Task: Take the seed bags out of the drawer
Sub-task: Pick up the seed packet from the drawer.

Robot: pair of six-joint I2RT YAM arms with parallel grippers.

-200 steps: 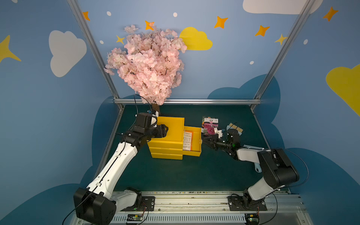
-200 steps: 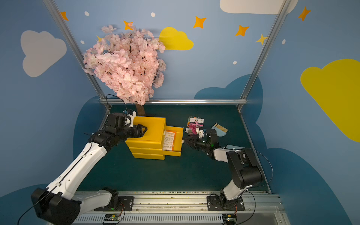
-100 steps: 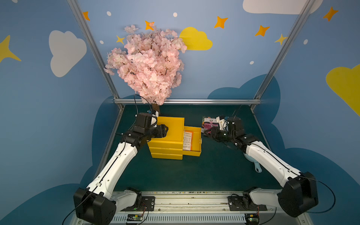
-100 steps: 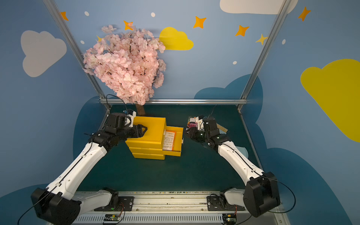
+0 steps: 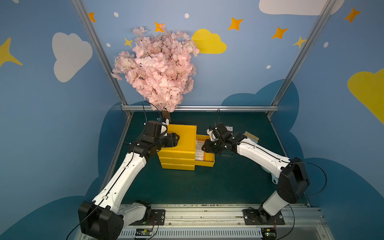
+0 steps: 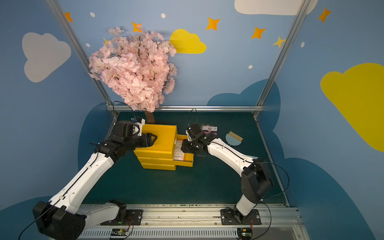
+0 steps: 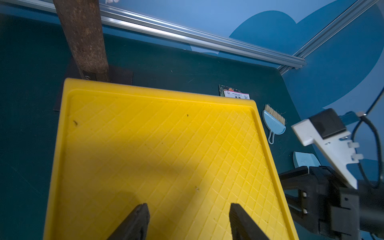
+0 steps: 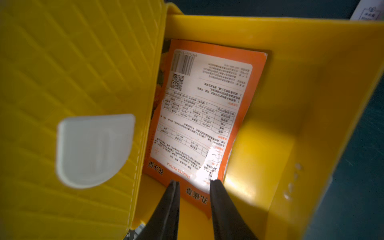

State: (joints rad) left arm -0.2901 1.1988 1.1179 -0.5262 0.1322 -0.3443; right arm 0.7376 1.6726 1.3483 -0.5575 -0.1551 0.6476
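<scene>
- Two arms work a yellow cabinet (image 5: 182,137). At the left, the left gripper (image 7: 188,207) sits over the cabinet's ribbed top with its jaws moderately wide and nothing between them.
- Next along, a lower drawer (image 5: 207,164) stands pulled out to the cabinet's right side. One seed bag (image 8: 199,116) lies flat inside, orange back and white label up, close against the cabinet's face.
- The right gripper (image 8: 194,184) is down inside the drawer at one short end of that bag. Its jaws are narrow with a clear gap and have not closed on anything; whether the tips touch the bag I cannot tell.
- The bag's long axis runs straight away from those fingertips, along the cabinet's face, so an end-on pinch looks like the next move. The right arm is plainly the nearer one.
- Further right, another seed bag (image 6: 209,129) lies on the green table behind the right arm, with a small blue brush (image 6: 234,138) just beyond.
</scene>
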